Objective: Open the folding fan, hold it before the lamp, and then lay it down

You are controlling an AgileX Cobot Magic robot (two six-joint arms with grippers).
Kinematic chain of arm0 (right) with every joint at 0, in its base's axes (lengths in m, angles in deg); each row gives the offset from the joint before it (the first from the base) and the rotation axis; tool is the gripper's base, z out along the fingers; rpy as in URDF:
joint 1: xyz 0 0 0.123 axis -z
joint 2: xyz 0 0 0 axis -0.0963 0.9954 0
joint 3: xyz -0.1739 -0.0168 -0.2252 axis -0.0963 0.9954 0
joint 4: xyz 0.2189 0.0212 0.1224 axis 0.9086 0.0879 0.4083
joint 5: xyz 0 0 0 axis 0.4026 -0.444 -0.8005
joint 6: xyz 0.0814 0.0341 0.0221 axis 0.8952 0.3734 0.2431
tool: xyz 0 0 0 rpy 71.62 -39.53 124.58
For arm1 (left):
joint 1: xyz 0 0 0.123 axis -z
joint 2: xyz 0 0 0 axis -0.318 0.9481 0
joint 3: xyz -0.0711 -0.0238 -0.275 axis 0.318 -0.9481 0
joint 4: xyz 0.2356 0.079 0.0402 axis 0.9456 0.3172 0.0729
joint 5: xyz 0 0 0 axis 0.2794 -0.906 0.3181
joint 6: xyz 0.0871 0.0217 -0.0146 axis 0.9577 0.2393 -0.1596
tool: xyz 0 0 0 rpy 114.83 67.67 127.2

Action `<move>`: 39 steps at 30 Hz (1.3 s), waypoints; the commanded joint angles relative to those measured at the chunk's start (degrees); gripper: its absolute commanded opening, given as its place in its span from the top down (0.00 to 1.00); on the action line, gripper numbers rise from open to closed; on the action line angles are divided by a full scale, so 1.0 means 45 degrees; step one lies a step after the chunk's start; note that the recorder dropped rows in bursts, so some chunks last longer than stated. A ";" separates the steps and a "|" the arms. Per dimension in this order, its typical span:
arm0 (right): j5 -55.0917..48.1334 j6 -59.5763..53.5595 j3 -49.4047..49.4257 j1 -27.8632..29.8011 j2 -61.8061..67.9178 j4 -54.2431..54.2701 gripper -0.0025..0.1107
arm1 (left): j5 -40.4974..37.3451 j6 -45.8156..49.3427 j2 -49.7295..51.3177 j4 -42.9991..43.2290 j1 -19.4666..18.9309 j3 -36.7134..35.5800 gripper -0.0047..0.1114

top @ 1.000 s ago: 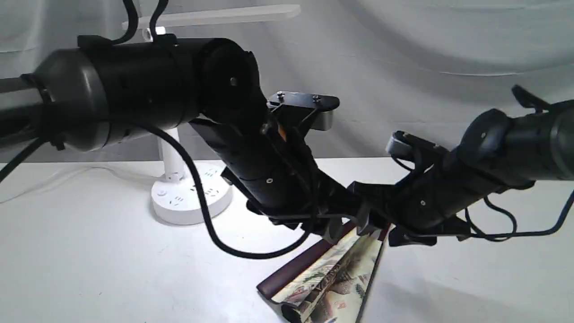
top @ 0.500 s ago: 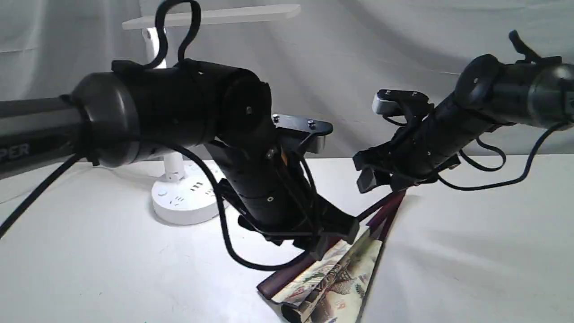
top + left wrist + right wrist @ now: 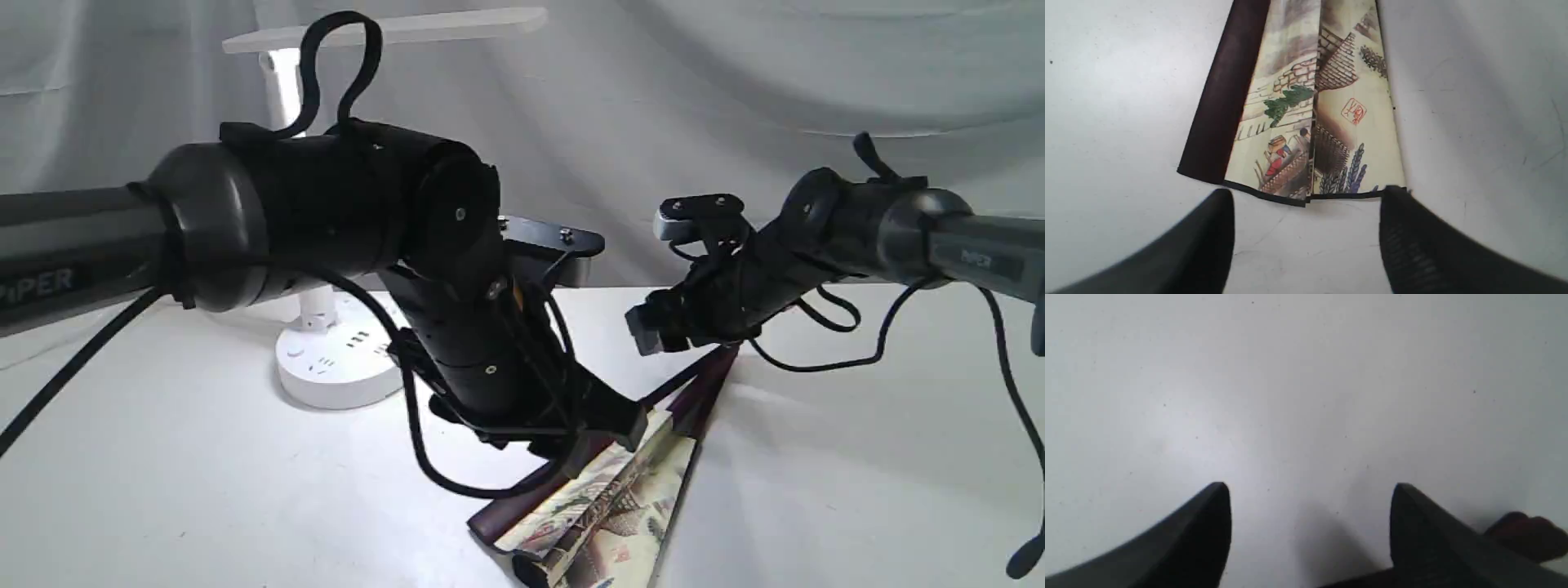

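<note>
The folding fan (image 3: 608,514) lies partly spread on the white table, its painted cream pleats between dark maroon guards. Its narrow rib end (image 3: 709,377) points toward the back. In the left wrist view the fan (image 3: 1310,102) fills the middle, black-edged rim nearest the fingers. My left gripper (image 3: 606,429) (image 3: 1308,190) hovers well above the fan, open and empty. My right gripper (image 3: 649,331) (image 3: 1310,486) hangs open above the rib end, apart from it. A maroon rib tip (image 3: 1527,535) shows beside one finger. The white lamp stands back left with its base (image 3: 335,363) and bar head (image 3: 408,28).
A black cable (image 3: 457,478) loops from the left arm to its gripper. The left arm's bulky body (image 3: 326,212) hides much of the lamp's stem. Grey cloth (image 3: 735,82) hangs behind the table.
My right gripper has let go of the fan's rib end and moved toward the back. The left arm's body shifted right and lower; its gripper stays over the fan.
</note>
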 commanded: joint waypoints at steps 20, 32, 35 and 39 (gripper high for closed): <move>-0.4683 0.2108 -0.0184 0.1949 0.0074 -0.1542 0.47 | -0.0179 -0.0095 -0.0034 -0.0113 -0.0009 -0.0021 0.51; -0.6626 0.2951 -0.0184 0.2670 -0.0411 -0.1826 0.47 | 0.0670 0.0598 0.0461 -0.2494 0.0128 -0.0616 0.51; -0.6735 0.3005 -0.0184 0.2670 -0.0457 -0.1802 0.47 | 0.1176 0.0826 0.0667 -0.2494 0.0302 -0.0994 0.51; -0.6903 0.3005 -0.0184 0.2670 -0.0457 -0.1736 0.47 | 0.2509 0.0857 0.0951 -0.2543 0.0523 -0.1130 0.51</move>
